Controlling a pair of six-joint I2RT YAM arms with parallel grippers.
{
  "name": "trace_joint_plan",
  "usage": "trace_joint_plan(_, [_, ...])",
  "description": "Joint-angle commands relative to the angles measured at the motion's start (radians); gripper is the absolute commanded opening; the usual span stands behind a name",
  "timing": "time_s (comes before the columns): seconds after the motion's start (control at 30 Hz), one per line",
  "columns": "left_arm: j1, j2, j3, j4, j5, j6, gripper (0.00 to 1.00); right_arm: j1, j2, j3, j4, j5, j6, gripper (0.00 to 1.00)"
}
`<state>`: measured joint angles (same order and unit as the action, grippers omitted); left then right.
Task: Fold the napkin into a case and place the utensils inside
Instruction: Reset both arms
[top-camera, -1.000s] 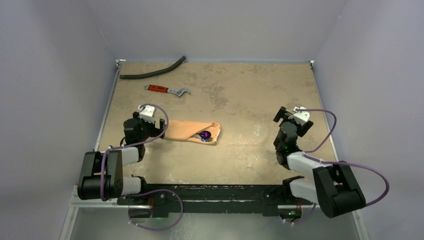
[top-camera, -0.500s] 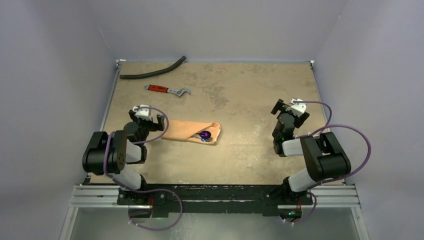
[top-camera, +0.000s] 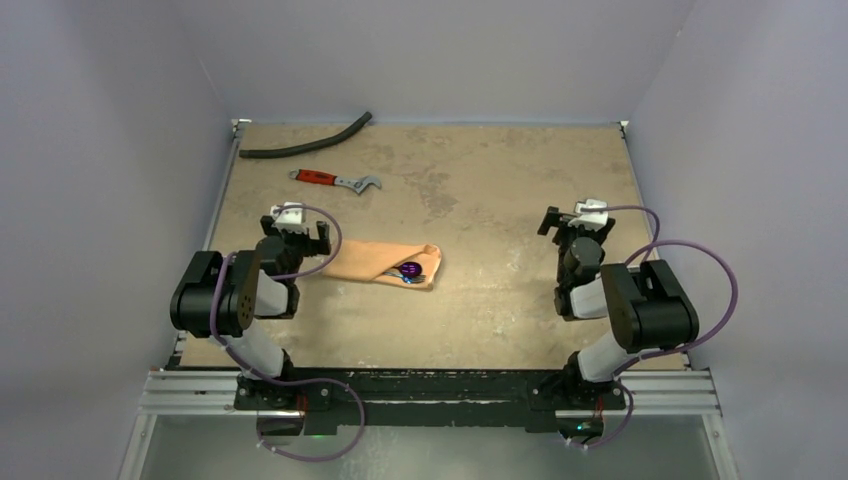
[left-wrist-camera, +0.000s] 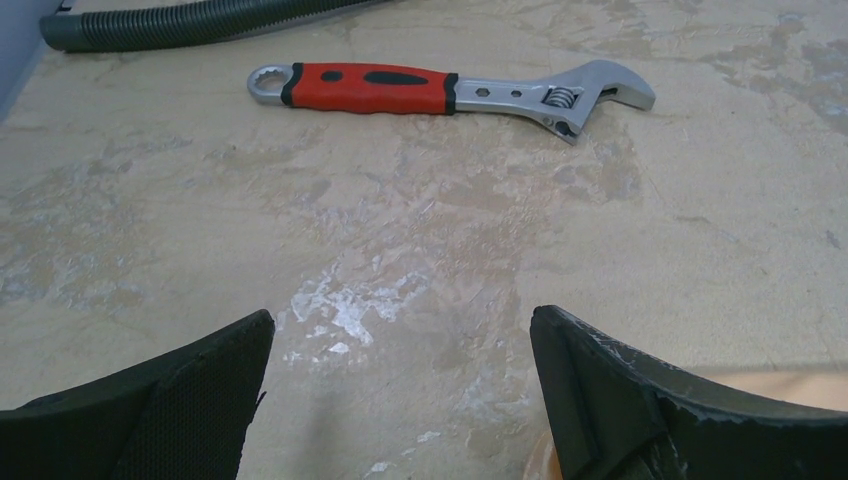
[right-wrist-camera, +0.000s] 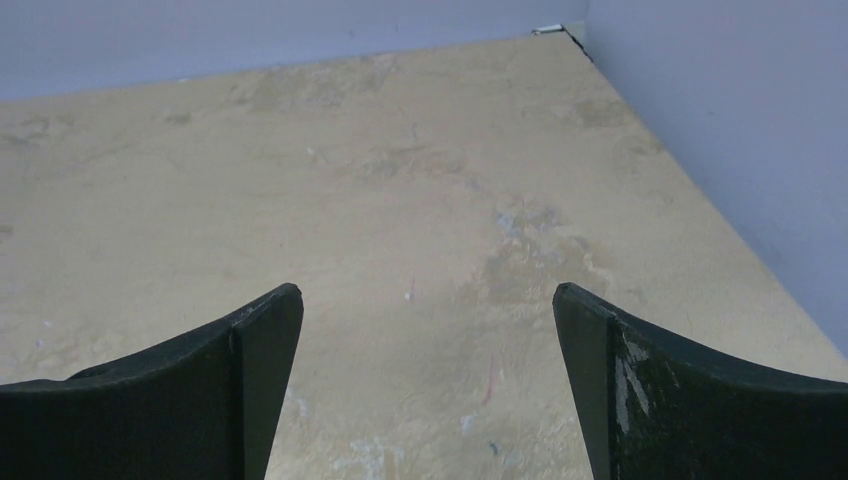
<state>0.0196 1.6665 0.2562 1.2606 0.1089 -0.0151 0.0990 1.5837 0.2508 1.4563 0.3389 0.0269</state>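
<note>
Left arm: the left gripper (top-camera: 296, 228) sits at the left side of the mottled tan table (top-camera: 500, 190), claw spread wide and empty, aimed at the far edge; its wrist view shows bare table between the fingers. Far-left, well apart from the work: curved black ribbed hose (top-camera: 305, 140) and red-handled adjustable wrench (top-camera: 335, 180), neither part of the job. Just right of the left gripper lies the peach-orange cloth napkin (top-camera: 385, 262), folded into a long, narrow, flat case. Its long axis runs left to right, with the right end a touch nearer to me. The mouth is at the right end, where the dark purple spoon (top-camera: 411, 269) and the shiny blue fork (top-camera: 415, 279) show; handles are hidden, presumably running left inside. Heads point right. Right arm: the right gripper (top-camera: 577, 222) is well apart from the case, claw also spread, holding nothing. Judgement: fold and loading look done. The next move calls only for parking both arms, lifting the left one clear without snagging the cloth.
</note>
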Motion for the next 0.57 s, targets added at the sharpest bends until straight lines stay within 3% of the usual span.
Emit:
trace_joint_plan(0.0, [-0.004, -0.017, 0.014, -0.003, -0.048, -0.008, 0.99, -0.025, -0.029, 0.020, 0.067, -0.081, 0.006, 0.98])
trace_joint_plan(0.53, [-0.012, -0.014, 0.019, -0.012, -0.089, -0.001, 0.98, -0.025, -0.016, 0.013, 0.109, -0.078, -0.003, 0.98])
